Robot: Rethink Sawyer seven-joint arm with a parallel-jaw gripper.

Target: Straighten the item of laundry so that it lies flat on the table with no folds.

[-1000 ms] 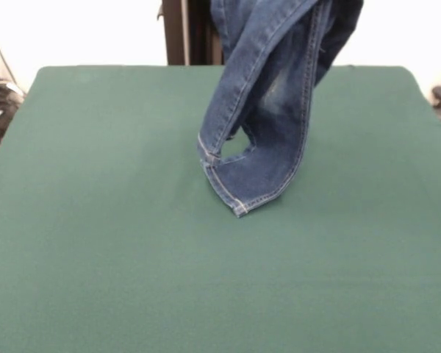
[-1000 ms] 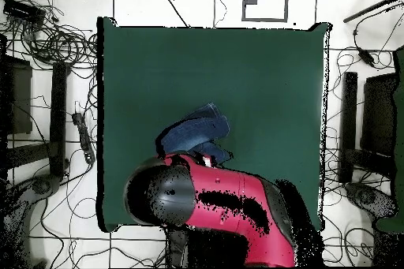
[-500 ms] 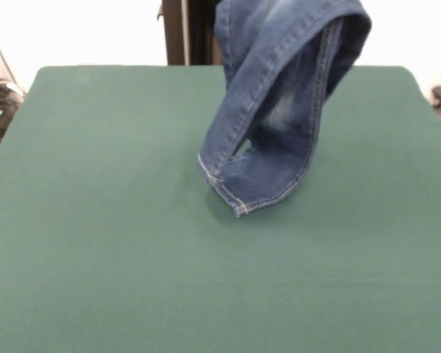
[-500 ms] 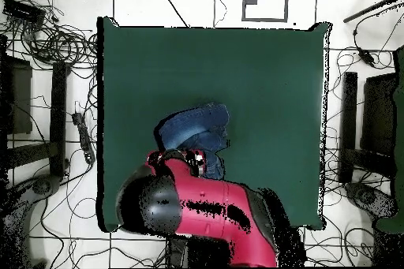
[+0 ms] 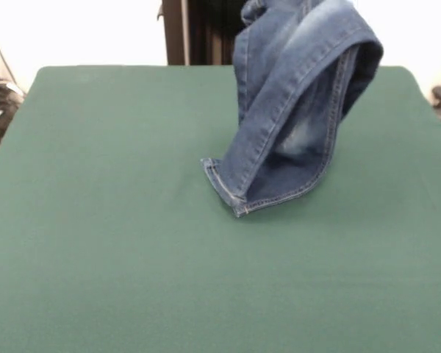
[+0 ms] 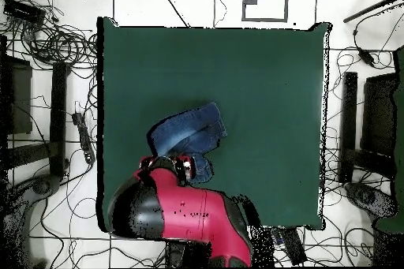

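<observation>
The item of laundry [image 5: 294, 118], a small pair of blue jeans, hangs from above the front view's top edge. Its pale-stitched hem [image 5: 224, 184] rests on the table [image 5: 95, 220] near the middle. The cloth is doubled over, with a fold bulging to the right. In the overhead view the jeans [image 6: 185, 130] lie bunched just beyond the red and black arm [image 6: 173, 211]. My gripper [image 6: 181, 163] sits at the arm's tip over the jeans' upper end, holding it up. The arm hides most of the gripper.
The dark green table spreads wide on all sides of the jeans. Off the table, cables [image 6: 55, 41] and dark stands [image 6: 347, 116] crowd the floor on both sides. A dark post [image 5: 175, 33] stands behind the far edge.
The held upper end of the jeans has swung right in the front view while the hem stays put. The gap between the hanging layers has closed. In the overhead view the arm shifted left.
</observation>
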